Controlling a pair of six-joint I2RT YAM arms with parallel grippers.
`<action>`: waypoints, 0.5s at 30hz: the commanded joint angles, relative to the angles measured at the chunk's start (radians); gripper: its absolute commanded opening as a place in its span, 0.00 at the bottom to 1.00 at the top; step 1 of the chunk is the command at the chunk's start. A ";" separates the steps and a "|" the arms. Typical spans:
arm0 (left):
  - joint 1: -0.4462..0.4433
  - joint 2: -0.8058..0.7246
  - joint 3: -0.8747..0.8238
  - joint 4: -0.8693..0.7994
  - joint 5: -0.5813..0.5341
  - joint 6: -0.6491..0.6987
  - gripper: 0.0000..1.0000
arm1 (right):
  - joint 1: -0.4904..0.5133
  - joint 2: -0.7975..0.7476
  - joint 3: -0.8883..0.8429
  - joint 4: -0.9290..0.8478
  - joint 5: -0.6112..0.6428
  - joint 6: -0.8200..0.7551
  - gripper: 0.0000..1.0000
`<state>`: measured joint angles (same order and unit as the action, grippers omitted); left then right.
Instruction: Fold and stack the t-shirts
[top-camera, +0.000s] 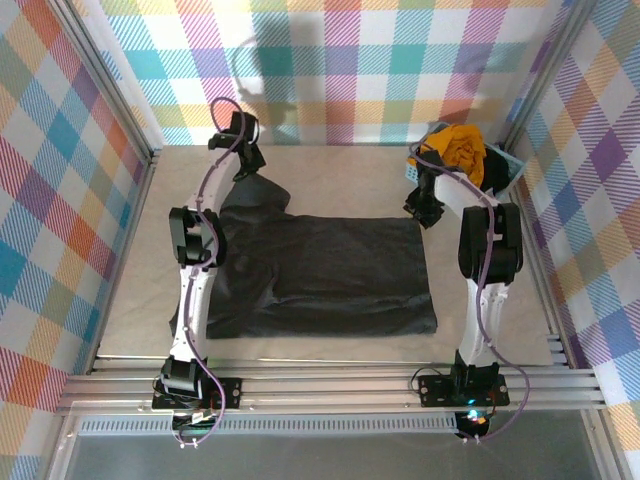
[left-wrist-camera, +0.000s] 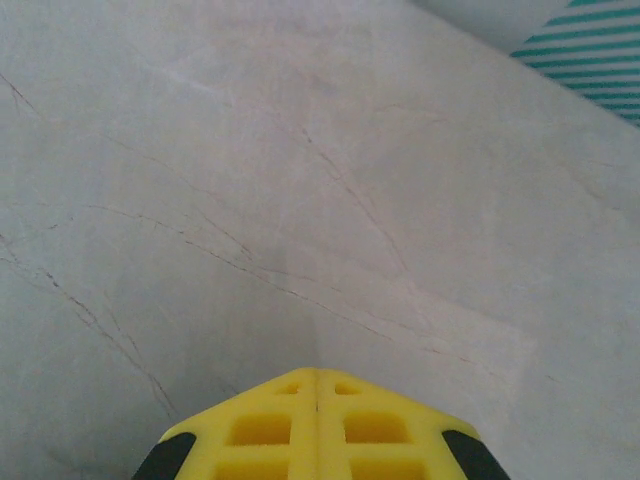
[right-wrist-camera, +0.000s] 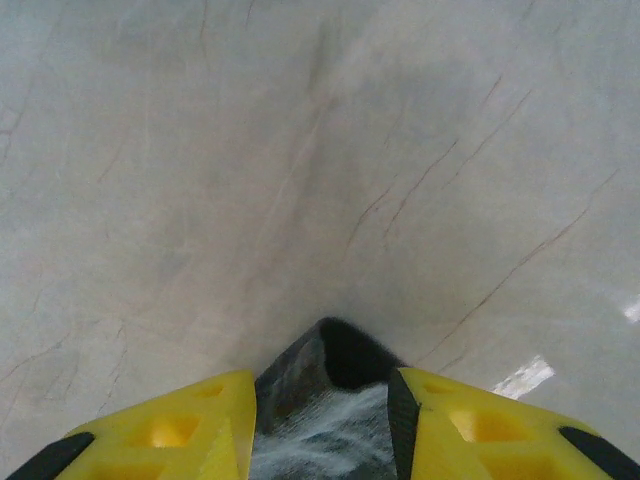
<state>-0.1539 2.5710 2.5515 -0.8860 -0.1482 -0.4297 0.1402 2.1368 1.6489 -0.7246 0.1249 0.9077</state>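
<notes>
Okay, overhead: charcoal t-shirt (top-camera: 320, 275) is lying flat on the table (top-camera: 340, 175), long axis running left-right. Left gripper (top-camera: 245, 160) is sitting at its far-left sleeve and right gripper (top-camera: 425, 208) at its far-right corner, both arms reaching forward. Mustard t-shirt (top-camera: 462, 148) is sitting in the blue basket (top-camera: 508, 165).

Left wrist: fingers (left-wrist-camera: 300, 400) are pressing together, no cloth seen between them.

Right wrist: fingers (right-wrist-camera: 210, 400) are closing on the charcoal t-shirt (right-wrist-camera: 320, 390).

Pale stone-look bench (top-camera: 330, 165), thin dark veins over the surface. Spread across the middle, a dark charcoal cloth t-shirt (top-camera: 330, 275). Beyond that shirt's far right corner, a light blue plastic lattice basket (top-camera: 508, 168).
</notes>
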 joint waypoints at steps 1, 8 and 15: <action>-0.010 -0.081 -0.044 -0.025 0.027 -0.010 0.00 | 0.009 0.053 0.058 -0.051 0.009 0.055 0.40; -0.016 -0.168 -0.152 -0.001 0.042 -0.009 0.00 | 0.008 0.077 0.081 -0.144 0.045 0.049 0.32; -0.022 -0.250 -0.225 -0.011 0.042 -0.013 0.00 | 0.007 0.074 0.103 -0.162 0.058 -0.024 0.05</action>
<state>-0.1654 2.4195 2.3569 -0.8883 -0.1135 -0.4301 0.1501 2.2032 1.7229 -0.8356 0.1608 0.9249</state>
